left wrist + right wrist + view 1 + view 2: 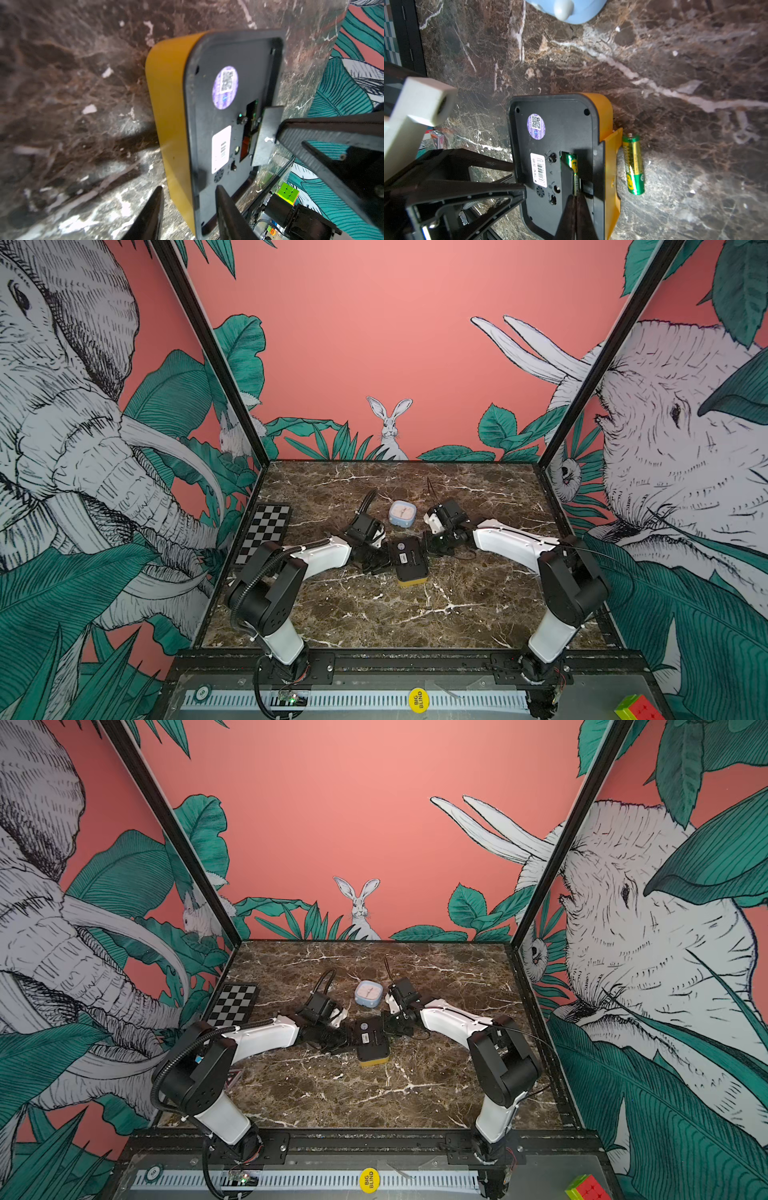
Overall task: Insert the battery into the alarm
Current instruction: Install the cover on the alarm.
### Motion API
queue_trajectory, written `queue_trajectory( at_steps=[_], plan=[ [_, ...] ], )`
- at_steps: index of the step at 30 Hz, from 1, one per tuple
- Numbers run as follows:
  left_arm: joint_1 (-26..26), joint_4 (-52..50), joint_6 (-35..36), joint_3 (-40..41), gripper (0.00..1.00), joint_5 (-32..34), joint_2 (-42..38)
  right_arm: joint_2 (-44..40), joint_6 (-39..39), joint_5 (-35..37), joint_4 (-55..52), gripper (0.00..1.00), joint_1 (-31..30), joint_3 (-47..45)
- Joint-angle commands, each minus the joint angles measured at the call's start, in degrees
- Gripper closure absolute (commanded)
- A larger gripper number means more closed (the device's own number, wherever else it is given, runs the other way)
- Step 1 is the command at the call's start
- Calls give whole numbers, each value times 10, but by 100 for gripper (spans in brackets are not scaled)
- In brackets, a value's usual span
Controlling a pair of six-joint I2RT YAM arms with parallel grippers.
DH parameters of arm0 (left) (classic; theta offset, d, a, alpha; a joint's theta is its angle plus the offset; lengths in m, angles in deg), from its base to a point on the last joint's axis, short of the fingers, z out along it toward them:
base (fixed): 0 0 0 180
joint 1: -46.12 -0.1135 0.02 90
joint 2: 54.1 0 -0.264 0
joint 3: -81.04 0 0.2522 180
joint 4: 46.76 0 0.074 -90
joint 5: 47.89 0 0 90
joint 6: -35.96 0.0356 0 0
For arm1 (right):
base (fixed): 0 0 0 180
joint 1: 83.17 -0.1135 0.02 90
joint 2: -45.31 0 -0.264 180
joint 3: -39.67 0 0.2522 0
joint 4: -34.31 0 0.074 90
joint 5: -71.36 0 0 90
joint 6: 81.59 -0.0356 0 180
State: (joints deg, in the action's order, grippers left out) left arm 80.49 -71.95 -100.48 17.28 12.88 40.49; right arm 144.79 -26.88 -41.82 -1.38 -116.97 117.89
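The alarm (409,562) (372,1042) has a yellow body and a black back, and lies face down mid-table. Its battery cover (611,166) stands open. A green battery (572,164) sits in the compartment, and my right gripper (576,196) (430,545) is shut on the edge of the battery cover. Another green battery (633,164) lies on the marble beside the alarm. My left gripper (188,186) (380,564) is open and straddles the alarm's (228,104) side edge. One of its fingers (224,207) is over the black back and the other is outside the yellow wall.
A small blue clock (402,513) (571,10) stands just behind the alarm, between the two wrists. A checkerboard (266,533) lies at the table's left edge. A Rubik's cube (636,707) and a yellow disc (418,699) sit on the front ledge.
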Motion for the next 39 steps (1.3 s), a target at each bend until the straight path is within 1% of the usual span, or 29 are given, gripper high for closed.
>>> queue_trajectory(
  at_steps=[1, 18, 39],
  plan=[
    [3, -18, 9, -12, 57, 8, -13, -11, 16, -7, -7, 100, 4, 9],
    [7, -21, 5, -17, 57, 7, 13, 8, 34, -24, 15, 100, 5, 13],
    [9, -19, 1, -17, 58, 7, 21, 20, 45, -21, 29, 100, 5, 4]
  ],
)
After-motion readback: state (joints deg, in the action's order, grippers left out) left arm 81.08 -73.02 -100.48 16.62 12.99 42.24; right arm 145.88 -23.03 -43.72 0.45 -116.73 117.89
